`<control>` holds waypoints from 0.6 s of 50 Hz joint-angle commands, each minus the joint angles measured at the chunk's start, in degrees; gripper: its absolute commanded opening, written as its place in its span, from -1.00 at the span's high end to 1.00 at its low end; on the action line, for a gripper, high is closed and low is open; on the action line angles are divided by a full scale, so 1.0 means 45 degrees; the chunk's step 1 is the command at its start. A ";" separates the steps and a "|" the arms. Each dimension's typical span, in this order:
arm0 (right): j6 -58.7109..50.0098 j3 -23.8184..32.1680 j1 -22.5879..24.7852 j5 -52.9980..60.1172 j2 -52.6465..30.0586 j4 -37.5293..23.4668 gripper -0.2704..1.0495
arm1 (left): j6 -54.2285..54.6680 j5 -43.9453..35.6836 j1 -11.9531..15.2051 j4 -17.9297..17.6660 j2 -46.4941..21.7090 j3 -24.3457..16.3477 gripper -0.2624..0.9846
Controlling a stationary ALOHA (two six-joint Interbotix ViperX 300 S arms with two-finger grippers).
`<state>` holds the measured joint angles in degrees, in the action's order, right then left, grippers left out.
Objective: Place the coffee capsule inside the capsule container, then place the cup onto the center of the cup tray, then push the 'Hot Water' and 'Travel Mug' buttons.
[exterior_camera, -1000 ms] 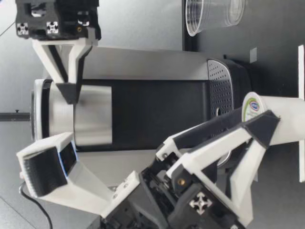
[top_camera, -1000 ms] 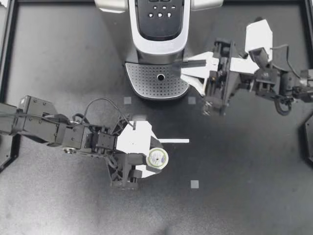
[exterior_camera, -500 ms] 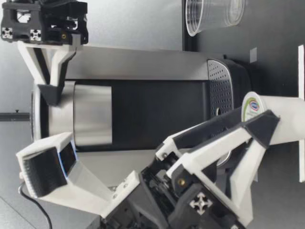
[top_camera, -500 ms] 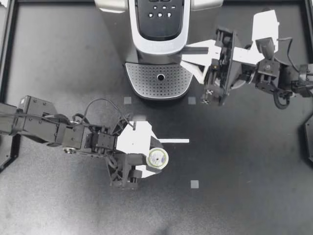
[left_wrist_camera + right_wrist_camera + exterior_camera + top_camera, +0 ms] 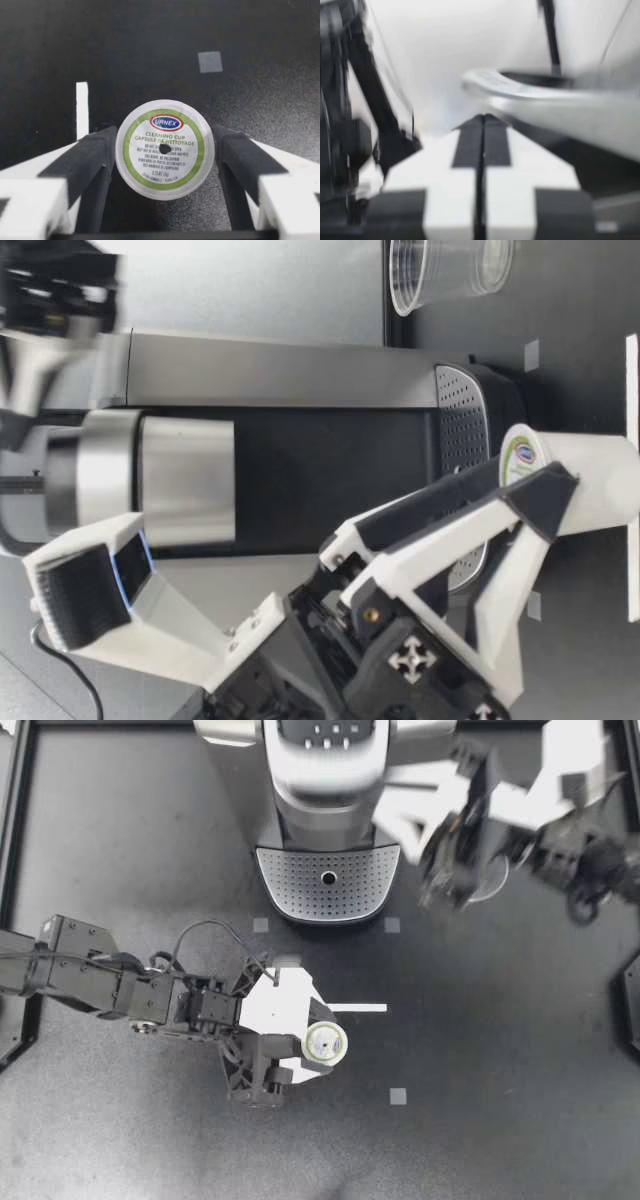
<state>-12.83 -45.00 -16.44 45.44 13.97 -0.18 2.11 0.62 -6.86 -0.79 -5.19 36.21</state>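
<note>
- Coffee capsule (image 5: pixel 325 1042): white body, foil lid with a green ring and a small dark hole at its centre. It is upright, lid up.
- It is in front of the cup tray (image 5: pixel 290 880) of the coffee machine (image 5: pixel 325 780), well apart from it and just beside a white tape strip (image 5: pixel 360 1008).
- My left end effector (image 5: pixel 320 1048) is clamped on the capsule. The left wrist view shows both dark pads (image 5: pixel 95 155) touching its rim from opposite sides.
- I cannot tell whether the capsule's base touches the counter (image 5: pixel 500 1070).
- Left arm lies low across the counter, elbow bent.
- My right end effector (image 5: pixel 392 792) is blurred, raised beside the machine's head. In the right wrist view its fingers (image 5: pixel 515 165) are pressed together on nothing.
- Clear cup (image 5: pixel 450 270) stands upright beside the machine.
</note>
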 commanded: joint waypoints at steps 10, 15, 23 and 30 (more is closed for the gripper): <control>0.0000 0.0820 -0.0801 0.0039 0.0098 0.0000 0.49 | -0.0039 -0.0117 -0.0020 -0.0020 0.0430 -0.0352 -0.15; 0.0000 0.1016 -0.1074 -0.0078 0.0000 0.0000 0.49 | -0.0039 -0.0117 -0.0020 -0.0020 0.0410 -0.0391 -0.15; -0.0039 0.1328 -0.1680 -0.0332 -0.0176 0.0000 0.49 | -0.0039 -0.0117 -0.0020 0.0000 0.0391 -0.0391 -0.15; -0.0039 0.1660 -0.2227 -0.0742 -0.0352 -0.0020 0.49 | -0.0039 -0.0117 -0.0020 -0.0020 0.0391 -0.0391 -0.15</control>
<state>-12.83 -39.46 -24.08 42.71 12.39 -0.44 2.02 0.62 -6.86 -0.79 -5.19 35.86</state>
